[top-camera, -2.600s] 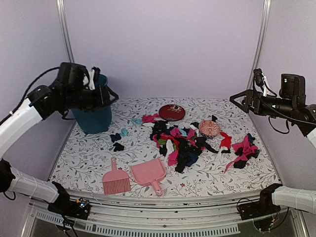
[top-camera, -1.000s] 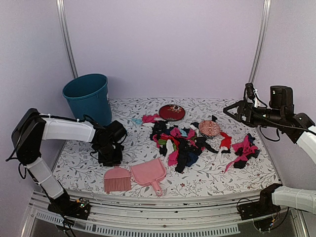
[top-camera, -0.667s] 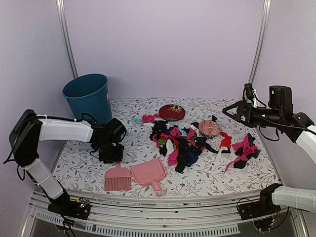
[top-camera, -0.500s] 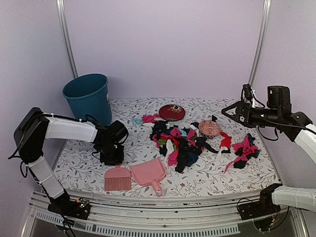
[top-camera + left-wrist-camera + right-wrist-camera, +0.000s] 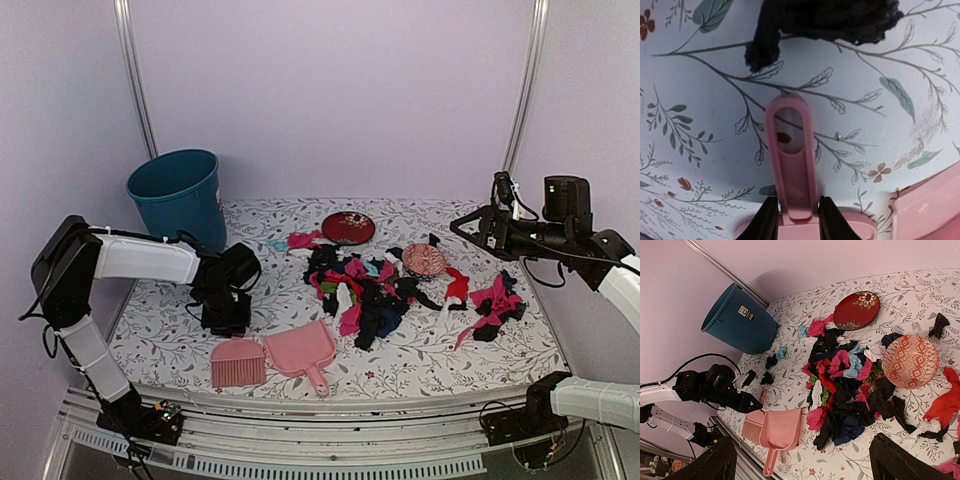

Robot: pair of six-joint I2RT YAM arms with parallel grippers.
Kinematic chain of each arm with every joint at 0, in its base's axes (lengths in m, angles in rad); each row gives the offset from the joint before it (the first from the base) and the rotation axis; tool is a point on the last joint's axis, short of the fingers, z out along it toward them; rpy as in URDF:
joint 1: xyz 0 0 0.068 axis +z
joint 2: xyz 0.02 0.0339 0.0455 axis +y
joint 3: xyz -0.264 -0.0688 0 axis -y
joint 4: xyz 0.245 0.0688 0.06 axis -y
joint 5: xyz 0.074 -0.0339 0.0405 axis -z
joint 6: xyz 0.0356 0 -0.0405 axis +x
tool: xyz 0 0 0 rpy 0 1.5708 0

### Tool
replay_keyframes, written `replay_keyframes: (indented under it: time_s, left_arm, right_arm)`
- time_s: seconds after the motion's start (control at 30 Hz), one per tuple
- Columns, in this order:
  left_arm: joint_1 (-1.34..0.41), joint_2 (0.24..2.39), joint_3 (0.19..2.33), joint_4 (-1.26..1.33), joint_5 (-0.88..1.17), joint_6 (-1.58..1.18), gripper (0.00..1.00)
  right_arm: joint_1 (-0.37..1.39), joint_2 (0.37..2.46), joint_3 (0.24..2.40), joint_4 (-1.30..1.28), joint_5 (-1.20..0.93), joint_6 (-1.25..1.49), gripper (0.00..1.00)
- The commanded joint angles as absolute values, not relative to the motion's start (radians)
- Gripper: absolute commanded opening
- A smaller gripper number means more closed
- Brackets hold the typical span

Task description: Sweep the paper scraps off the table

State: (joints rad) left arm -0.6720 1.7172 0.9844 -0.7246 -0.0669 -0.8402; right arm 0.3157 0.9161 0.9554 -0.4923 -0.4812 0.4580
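Note:
The paper scraps (image 5: 365, 290) lie heaped in black, pink, red, green and blue at the middle of the table (image 5: 160, 325), with a smaller heap (image 5: 495, 305) at the right; both show in the right wrist view (image 5: 850, 385). My left gripper (image 5: 228, 322) is down at the pink brush (image 5: 237, 362). In the left wrist view its jaws (image 5: 793, 220) are closing around the brush handle (image 5: 790, 155). A black scrap (image 5: 825, 20) lies just beyond the handle's end. My right gripper (image 5: 455, 225) is open and empty, held in the air over the table's right side (image 5: 807, 465).
A pink dustpan (image 5: 303, 352) lies right of the brush, also in the right wrist view (image 5: 777, 427). A teal bin (image 5: 180, 205) stands at the back left. A dark-red plate (image 5: 349, 227) and a pink patterned dish (image 5: 425, 260) sit by the heap.
My left arm has come down from beside the bin to the brush handle and has stayed there for the last second. My right gripper has dropped a little and shifted left.

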Motion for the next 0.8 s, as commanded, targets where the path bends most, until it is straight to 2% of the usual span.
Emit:
replay_keyframes:
  time_s: [0.0,0.47,0.57,0.77]
  left_arm:
    - [-0.663,1.709,0.998,-0.84,-0.056,-0.76,0.28]
    - [-0.663,1.74,1.006,-0.76,0.015,-0.707,0.14]
    - [-0.671,1.738,1.05,-0.81,-0.005,-0.685,0.11]
    - [-0.754,1.578,1.137,-0.891,-0.113,-0.611,0.1]
  right_arm:
    - [0.316,0.9,0.944,-0.474,-0.479,0.47,0.94]
    - [0.316,0.914,0.947,-0.468,-0.492,0.465,0.94]
    - [0.316,0.913,0.947,-0.469,-0.492,0.466,0.94]
    - [0.316,0.913,0.961,-0.489,-0.507,0.462,0.91]
